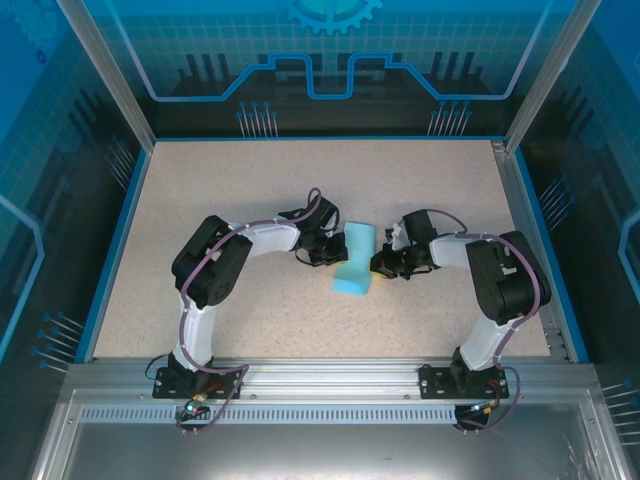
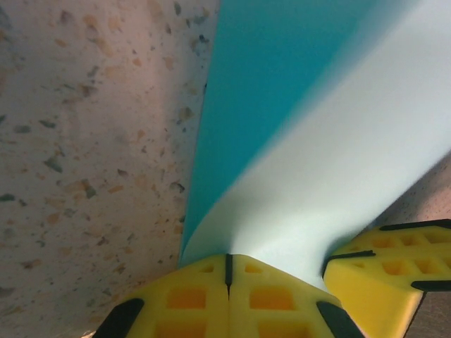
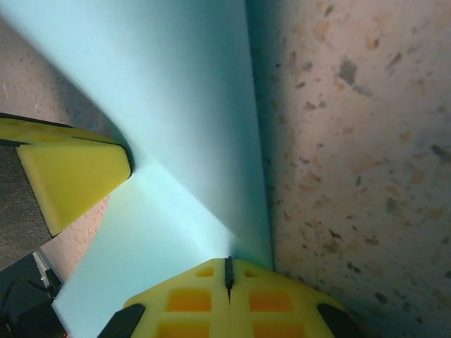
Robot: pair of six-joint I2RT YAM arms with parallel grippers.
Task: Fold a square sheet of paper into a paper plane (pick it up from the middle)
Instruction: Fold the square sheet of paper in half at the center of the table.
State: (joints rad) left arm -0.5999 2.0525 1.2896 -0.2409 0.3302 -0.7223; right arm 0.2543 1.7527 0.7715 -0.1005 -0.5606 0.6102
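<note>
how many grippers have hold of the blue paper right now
2. The left gripper pinches the sheet of paper at its left edge; the right gripper pinches its right edge, both mid-table.

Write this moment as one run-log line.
left fingers: shut on square sheet of paper | right fingers: shut on it | paper: pinched narrow at its middle

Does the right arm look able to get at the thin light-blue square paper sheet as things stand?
Yes, apparently: the right gripper is shut on the right edge of the thin light-blue square paper sheet, with nothing between them. The left gripper pinches the opposite edge.
</note>
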